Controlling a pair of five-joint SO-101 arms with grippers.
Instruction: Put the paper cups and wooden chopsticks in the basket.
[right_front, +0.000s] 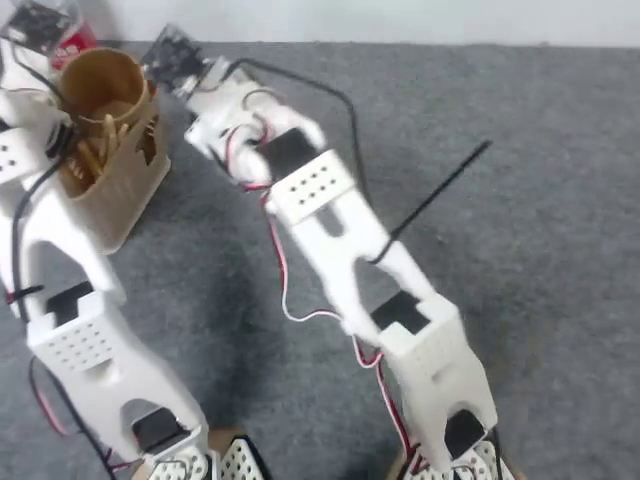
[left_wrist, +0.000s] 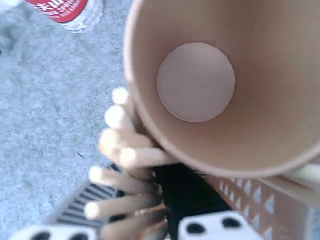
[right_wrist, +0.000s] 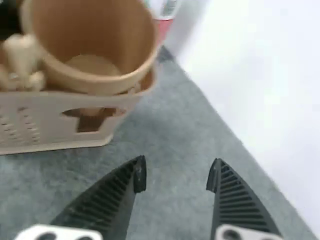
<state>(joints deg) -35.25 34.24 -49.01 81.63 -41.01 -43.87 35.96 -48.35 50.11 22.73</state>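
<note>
One paper cup, one bundle of wooden chopsticks and one basket are present. The cup stands upright inside the beige basket, open and empty, with its rim above the basket's wall. The chopsticks stand beside the cup in the same basket, and at least six rounded ends can be counted, pressed against the cup's outer side.

The right gripper is moderately open, with a clear gap between its two black ribbed jaws. It holds nothing and touches nothing. It hovers over bare carpet, with the basket and cup just ahead of it and off to one side, close but apart.

The left gripper sits right at the basket. The cup's mouth is directly beyond it and the chopstick ends are alongside it. A black part of it lies against the cup's underside edge, among the chopsticks. It is nearly shut and clamped on something, but on what cannot be told.

The surface is a grey, short-pile carpet. A clear bottle with a red label lies on the carpet beyond the basket, on the side far from both grippers. A thin black rod slants up beside the right arm, well behind its gripper. A plain white wall borders the carpet.
</note>
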